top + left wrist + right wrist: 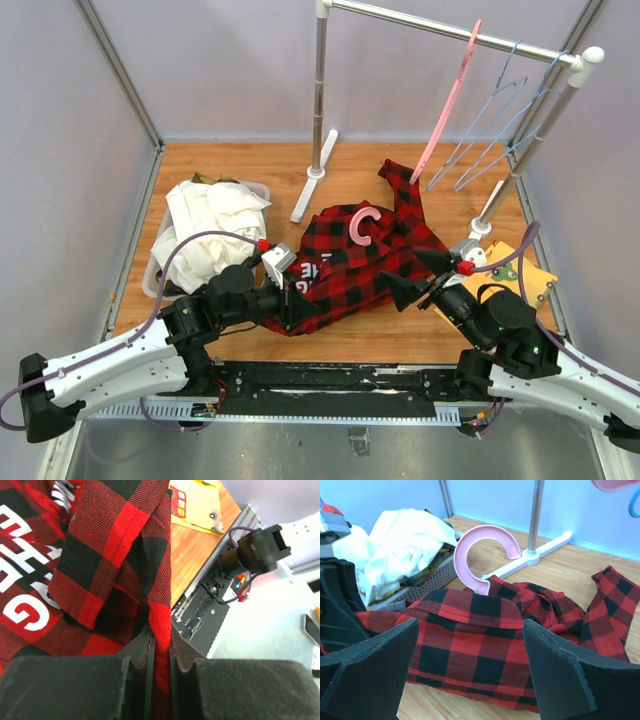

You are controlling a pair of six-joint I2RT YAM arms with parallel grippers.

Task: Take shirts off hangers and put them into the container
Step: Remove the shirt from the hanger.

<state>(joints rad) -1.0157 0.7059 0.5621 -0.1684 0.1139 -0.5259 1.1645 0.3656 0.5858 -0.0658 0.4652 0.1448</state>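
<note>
One plaid shirt [350,265] | left hand [160,647] pinching, maybe, hem [161,580] | right hand [470,630] spread before collar [470,611]

Your left claw [160,666] is pinched tight on a fold of the red-and-black plaid shirt [107,547], with wooden tabletop [192,557] and a yellow cloth [199,504] showing past its right edge.

Large white block letters [25,614] are printed on a red part of the shirt [115,530]. "G", "H" and "E" read clearly; the others are cut off.
</note>
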